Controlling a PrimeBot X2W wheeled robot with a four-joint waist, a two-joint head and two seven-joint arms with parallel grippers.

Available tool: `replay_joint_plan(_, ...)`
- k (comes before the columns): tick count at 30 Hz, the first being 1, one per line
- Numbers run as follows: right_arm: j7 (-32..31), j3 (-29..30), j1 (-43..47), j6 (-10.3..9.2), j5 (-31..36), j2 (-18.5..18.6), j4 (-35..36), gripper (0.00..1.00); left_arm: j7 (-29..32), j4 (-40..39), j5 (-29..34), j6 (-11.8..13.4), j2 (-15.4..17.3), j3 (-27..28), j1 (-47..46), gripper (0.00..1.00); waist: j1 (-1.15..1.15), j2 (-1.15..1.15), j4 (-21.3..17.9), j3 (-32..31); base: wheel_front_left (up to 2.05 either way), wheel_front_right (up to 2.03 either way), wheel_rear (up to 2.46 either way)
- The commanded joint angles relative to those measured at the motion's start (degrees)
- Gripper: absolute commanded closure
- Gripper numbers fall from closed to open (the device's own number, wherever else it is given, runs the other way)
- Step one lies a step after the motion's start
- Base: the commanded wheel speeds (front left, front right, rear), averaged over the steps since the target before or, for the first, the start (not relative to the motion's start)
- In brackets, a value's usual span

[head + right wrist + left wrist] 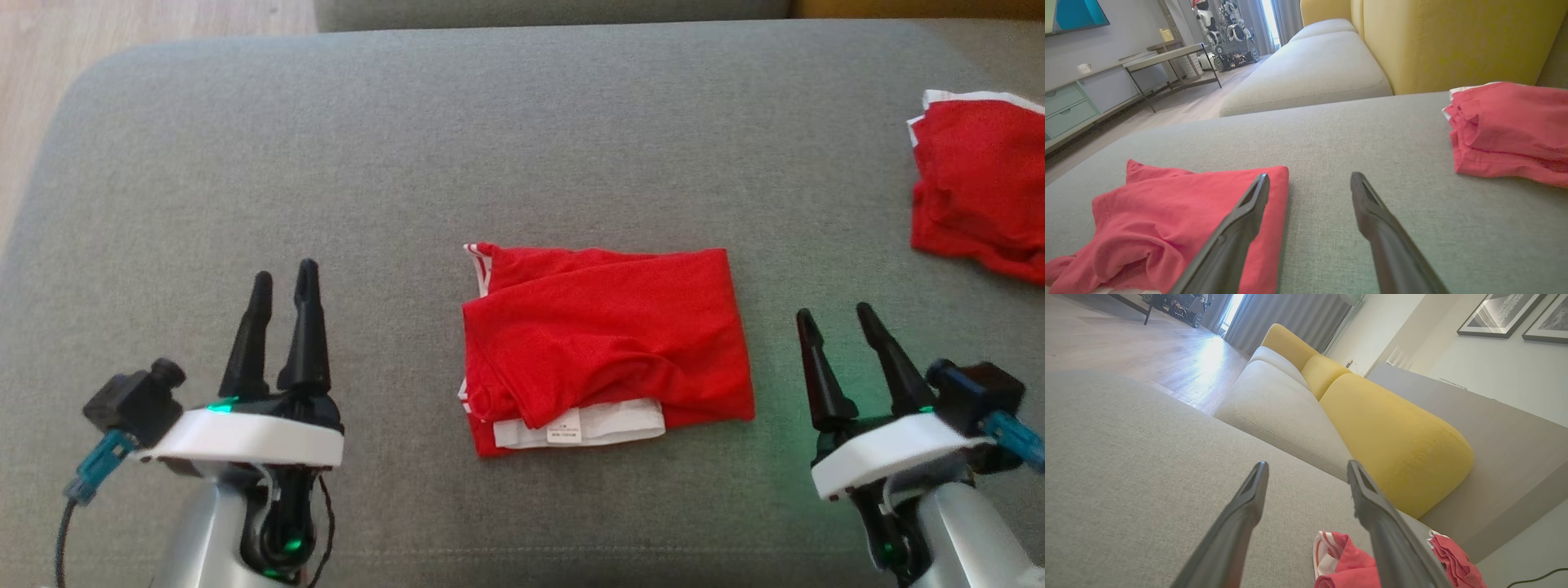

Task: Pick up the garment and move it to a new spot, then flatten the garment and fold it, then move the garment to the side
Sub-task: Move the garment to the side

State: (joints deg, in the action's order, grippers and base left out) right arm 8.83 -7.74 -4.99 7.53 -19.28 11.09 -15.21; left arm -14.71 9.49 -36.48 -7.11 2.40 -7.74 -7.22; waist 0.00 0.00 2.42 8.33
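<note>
A folded red garment [604, 343] lies on the sofa [408, 147]. The left tool [284, 273] and right tool [833, 312] flank it, fingers spread, empty

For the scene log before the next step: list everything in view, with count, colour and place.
folded garment: one, red with white trim, middle of the grey cushion
second garment: one, red with white edge, far right of the same cushion
seat cushion: one, grey, under both garments
back cushions: three, yellow, along the sofa beyond
floor: one, pale wood, past the cushion's left corner
framed pictures: two, dark frames, on the wall
left gripper: one, dark fingers, open and empty, left of the folded garment
right gripper: one, dark fingers, open and empty, right of it
</note>
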Motion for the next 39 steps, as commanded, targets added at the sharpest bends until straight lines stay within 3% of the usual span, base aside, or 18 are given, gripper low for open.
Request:
replay_joint_plan(1, -1.0, -1.9, -2.5, -0.04, -1.2, 1.3, 0.8, 0.00, -0.3, -1.6, -0.6, -0.3, 0.5, 1.2, -1.8, 0.00, 0.00, 0.00, 0.5, 0.4, 0.00, 0.00, 0.00)
replay_joint_plan(9, -4.0, -7.4, -5.8, -0.04, -8.0, 1.4, -4.1, 0.00, -0.3, -1.0, -0.4, -0.3, 0.5, 0.8, -2.3, 0.00, 0.00, 0.00, 2.8, 1.6, 0.00, 0.00, 0.00)
replay_joint_plan(18, -5.6, -10.4, -10.1, -0.04, -9.9, 0.7, -12.4, 0.00, -0.3, -1.4, -0.1, -0.3, 0.5, 0.4, -3.3, 0.00, 0.00, 0.00, 4.4, 3.8, 0.00, 0.00, 0.00)
replay_joint_plan(19, -5.9, -11.0, -10.4, -0.04, -10.3, 0.7, -13.0, 0.13, -0.3, -1.5, 0.0, -0.3, 0.5, 0.4, -3.4, 0.00, 0.00, 0.00, 4.4, 4.0, 0.00, 0.00, 0.00)
replay_joint_plan(20, -6.3, -11.5, -10.8, -0.04, -10.5, 0.7, -13.7, 0.85, -0.3, -1.4, 0.0, -0.3, 0.5, 0.3, -3.4, 0.00, 0.00, 0.00, 4.5, 4.2, 0.00, 0.00, 0.00)
replay_joint_plan(21, -6.4, -12.1, -11.1, -0.04, -10.3, 1.0, -14.5, 1.00, -0.3, -1.4, 0.1, -0.3, 0.5, 0.3, -3.4, 0.00, 0.00, 0.00, 4.5, 4.3, 0.00, 0.00, 0.00)
replay_joint_plan(28, -4.0, -13.5, -13.5, -0.04, -9.4, 2.6, -16.3, 1.00, -0.3, -1.4, 0.5, -0.3, 0.5, 0.8, -3.5, 0.00, 0.00, 0.00, 3.5, 4.1, 0.00, 0.00, 0.00)
replay_joint_plan(34, -0.8, -14.6, -18.0, -0.04, -4.4, 6.6, -15.3, 1.00, -0.3, -1.8, 0.9, -0.3, 0.5, 0.9, -3.7, 0.00, 0.00, 0.00, 0.4, 4.0, 0.00, 0.00, 0.00)
replay_joint_plan(39, -2.0, -16.1, -24.5, -0.04, -1.3, 11.0, -11.6, 1.00, -0.3, -2.6, 1.7, -0.3, 0.5, 0.5, -5.1, 0.00, 0.00, 0.00, -3.4, 5.7, 0.00, 0.00, 0.00)
